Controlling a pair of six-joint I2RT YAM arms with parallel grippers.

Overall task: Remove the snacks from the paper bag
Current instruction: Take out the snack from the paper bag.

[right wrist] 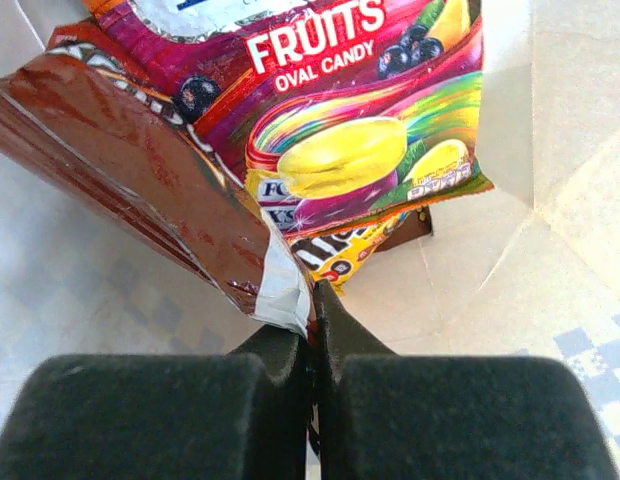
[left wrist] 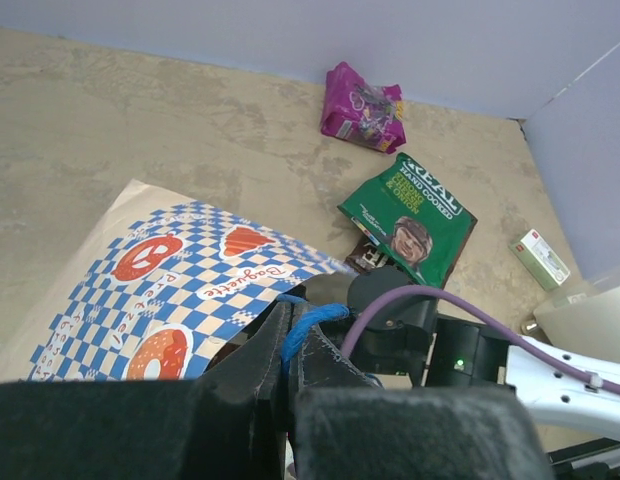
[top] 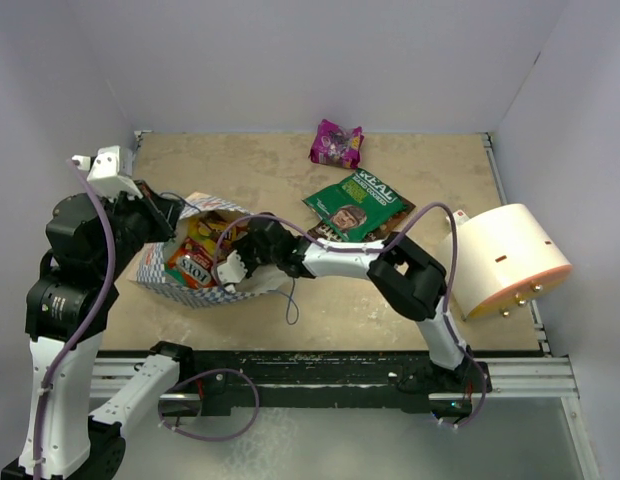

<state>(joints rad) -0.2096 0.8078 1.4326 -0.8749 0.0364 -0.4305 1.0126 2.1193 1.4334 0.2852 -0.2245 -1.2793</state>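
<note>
Inside the cream, blue-checkered paper bag [left wrist: 170, 290], my right jaws pinch just 1 corner of a dark brown shiny packet [right wrist: 140, 165]; it could slip. Left jaws pinch the blue string handle [left wrist: 308, 322].

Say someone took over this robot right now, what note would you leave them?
Left gripper: shut on the paper bag's blue handle.
Right gripper: inside the bag, shut on a brown packet's corner.
Done: magenta packet and green packet lie out on the table.
Left: pull out the brown packet, then the Fruits candy packet and the rest.
</note>
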